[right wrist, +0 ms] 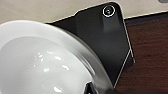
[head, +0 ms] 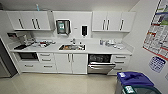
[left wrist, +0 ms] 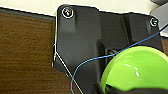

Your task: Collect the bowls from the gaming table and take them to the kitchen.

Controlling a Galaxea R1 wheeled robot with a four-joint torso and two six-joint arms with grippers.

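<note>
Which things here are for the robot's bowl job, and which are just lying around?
For the job:
- lime green bowl
- white bowl
- kitchen countertop
- sink

Just there:
- wall poster
- blue-lidded bin
- dishwasher
- paper-towel dispenser

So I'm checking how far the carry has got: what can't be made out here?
- Green bowl, left wrist view: cut off by the picture's edges; the grip on it is unclear.
- White bowl, right wrist view: cut off likewise.
- Sink, head view: contents too blurred.
- Clutter on the counter: too small to name.
</note>
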